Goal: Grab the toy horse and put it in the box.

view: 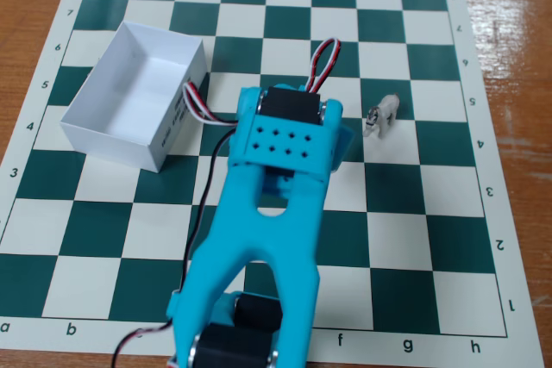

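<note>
One arm (pixel 285 135) reaching | pincer hidden, state unclear | toy horse (pixel 380 115) upright, may topple if clipped | box (pixel 138 96) empty

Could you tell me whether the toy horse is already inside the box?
No, the toy horse stands on the chessboard, well right of the empty box.

toy horse (pixel 382 115) upright on chessboard (pixel 431 204) | box (pixel 90 131) left, apart
</note>
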You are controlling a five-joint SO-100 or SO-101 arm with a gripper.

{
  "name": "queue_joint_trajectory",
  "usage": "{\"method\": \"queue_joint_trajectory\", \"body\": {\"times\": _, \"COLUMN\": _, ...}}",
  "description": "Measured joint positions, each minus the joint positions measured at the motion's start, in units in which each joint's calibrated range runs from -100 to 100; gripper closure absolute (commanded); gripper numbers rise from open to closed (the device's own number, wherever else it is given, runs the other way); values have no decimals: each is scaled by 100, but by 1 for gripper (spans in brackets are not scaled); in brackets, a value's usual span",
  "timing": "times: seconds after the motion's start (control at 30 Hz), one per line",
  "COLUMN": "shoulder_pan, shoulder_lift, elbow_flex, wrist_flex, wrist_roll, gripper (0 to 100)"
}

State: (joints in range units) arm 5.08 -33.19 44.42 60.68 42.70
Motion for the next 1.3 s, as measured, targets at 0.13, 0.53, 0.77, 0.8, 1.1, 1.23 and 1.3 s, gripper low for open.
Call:
{"method": "queue_joint_trajectory", "body": {"times": 0.13, "shoulder_pan": 224, "shoulder_lift": 919, "elbow_flex": -743, "wrist_flex": -96, "wrist_roll": -57, "gripper": 100}}
{"method": "queue_joint_trajectory", "body": {"times": 0.53, "shoulder_pan": 904, "shoulder_lift": 2281, "elbow_flex": -2004, "wrist_flex": -692, "wrist_roll": -62, "gripper": 78}}
{"method": "queue_joint_trajectory", "body": {"times": 0.77, "shoulder_pan": 1277, "shoulder_lift": 2936, "elbow_flex": -2321, "wrist_flex": -1042, "wrist_roll": 10, "gripper": 77}}
{"method": "queue_joint_trajectory", "body": {"times": 0.8, "shoulder_pan": 1322, "shoulder_lift": 3047, "elbow_flex": -2430, "wrist_flex": -1060, "wrist_roll": 10, "gripper": 78}}
{"method": "queue_joint_trajectory", "body": {"times": 1.1, "shoulder_pan": 1449, "shoulder_lift": 3949, "elbow_flex": -3101, "wrist_flex": -1060, "wrist_roll": 16, "gripper": 78}}
{"method": "queue_joint_trajectory", "body": {"times": 1.23, "shoulder_pan": 1449, "shoulder_lift": 4349, "elbow_flex": -3382, "wrist_flex": -1095, "wrist_roll": 31, "gripper": 78}}
{"method": "queue_joint_trajectory", "body": {"times": 1.3, "shoulder_pan": 1449, "shoulder_lift": 4553, "elbow_flex": -3536, "wrist_flex": -1103, "wrist_roll": 36, "gripper": 78}}
